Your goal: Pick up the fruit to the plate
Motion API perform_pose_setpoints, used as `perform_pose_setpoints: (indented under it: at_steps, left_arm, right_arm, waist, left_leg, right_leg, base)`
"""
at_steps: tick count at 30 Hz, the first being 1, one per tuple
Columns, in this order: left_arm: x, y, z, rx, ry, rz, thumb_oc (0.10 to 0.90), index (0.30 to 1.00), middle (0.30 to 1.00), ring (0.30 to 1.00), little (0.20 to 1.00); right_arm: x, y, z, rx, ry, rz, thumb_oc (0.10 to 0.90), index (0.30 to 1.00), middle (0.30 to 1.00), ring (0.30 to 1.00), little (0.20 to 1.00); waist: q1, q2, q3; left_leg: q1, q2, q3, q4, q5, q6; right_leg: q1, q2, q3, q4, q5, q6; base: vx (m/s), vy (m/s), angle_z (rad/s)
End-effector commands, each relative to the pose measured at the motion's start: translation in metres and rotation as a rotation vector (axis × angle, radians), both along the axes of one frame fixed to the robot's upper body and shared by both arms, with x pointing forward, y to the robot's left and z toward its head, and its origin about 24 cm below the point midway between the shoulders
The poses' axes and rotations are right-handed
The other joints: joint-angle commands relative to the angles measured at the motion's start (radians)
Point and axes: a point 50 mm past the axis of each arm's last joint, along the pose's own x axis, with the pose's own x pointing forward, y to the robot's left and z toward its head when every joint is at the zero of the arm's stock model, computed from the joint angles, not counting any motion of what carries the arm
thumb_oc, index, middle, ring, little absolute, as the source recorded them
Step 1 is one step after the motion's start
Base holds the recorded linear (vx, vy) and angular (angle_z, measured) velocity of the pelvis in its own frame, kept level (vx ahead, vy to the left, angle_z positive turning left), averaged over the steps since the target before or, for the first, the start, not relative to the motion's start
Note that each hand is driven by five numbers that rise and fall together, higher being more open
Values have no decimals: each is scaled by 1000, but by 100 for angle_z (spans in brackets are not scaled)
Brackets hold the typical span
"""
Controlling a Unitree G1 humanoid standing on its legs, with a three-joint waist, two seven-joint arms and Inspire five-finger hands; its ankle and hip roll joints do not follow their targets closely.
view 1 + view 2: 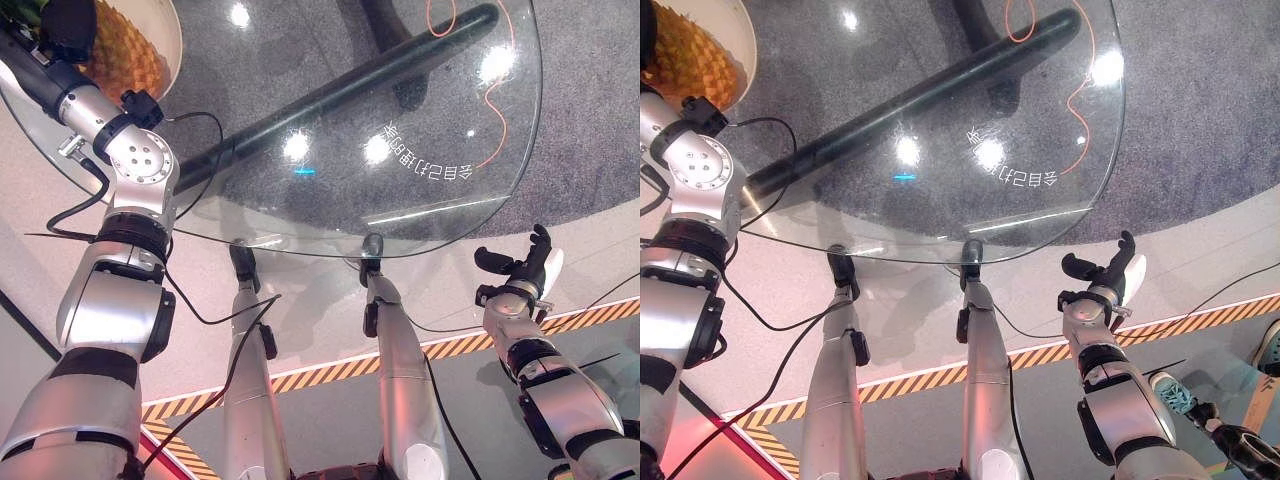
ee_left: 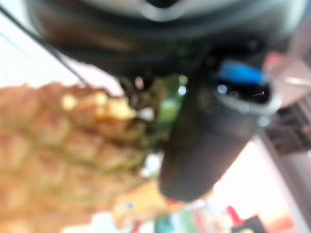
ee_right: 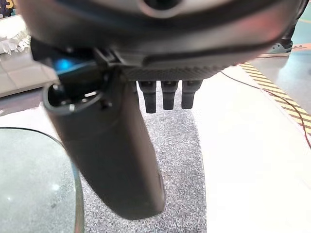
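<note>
Fingers [image 1: 1080,268] beside glass table [image 1: 1040,215]

A round glass table [image 1: 420,190] bears a white plate [image 1: 170,45].

Golden-orange, scaled in a diamond pattern: pineapple [image 1: 125,55] at eleven o'clock, lying in a cream-white plate [image 1: 172,40]. Greenish crown on the pineapple in the left wrist view. Clear, blue-tinted glass table [image 1: 480,170] with white glare spots and white lettering. Dark speckled grey carpet [image 1: 1200,120] at two o'clock. Pale cream floor [image 1: 1200,265] edged by a yellow-and-black striped tape [image 1: 450,347] at five o'clock. Black left hand [image 1: 68,28] at eleven o'clock. Black right hand [image 1: 520,270] with a white back-of-hand cover at four o'clock. Teal shoe [image 1: 1270,345] at four o'clock.
</note>
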Motion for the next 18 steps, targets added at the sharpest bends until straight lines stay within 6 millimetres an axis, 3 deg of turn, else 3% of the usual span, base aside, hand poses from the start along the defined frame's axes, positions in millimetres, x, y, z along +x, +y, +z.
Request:
perform_pose_setpoints:
  at_steps: [1,11,18]
  left_arm:
    - [-33,11,61,55,-319,5,685,801,801,801,785]
    - [-33,5,62,72,-335,6,729,839,839,839,829]
    - [-32,2,59,75,-343,-12,718,829,829,829,818]
  right_arm:
    - [-12,-16,-7,8,7,-81,800,900,900,900,900]
    - [-11,-14,-6,14,-2,-82,800,900,900,900,900]
    - [-11,-13,-7,13,0,-88,800,900,900,900,900]
  waist:
    - [25,-30,-24]
    - [33,-33,-24]
    - [34,-31,-24]
  left_leg:
    - [-28,3,-15,193,-176,-1]
    - [-44,4,-27,215,-182,1]
    - [-42,6,-28,220,-183,0]
  right_leg:
    - [70,37,-25,-90,33,-8]
    - [59,45,-27,-61,18,-14]
    - [59,45,-27,-50,12,-17]
  base:
    - [0,0,0]
    - [0,0,0]
    - [0,0,0]
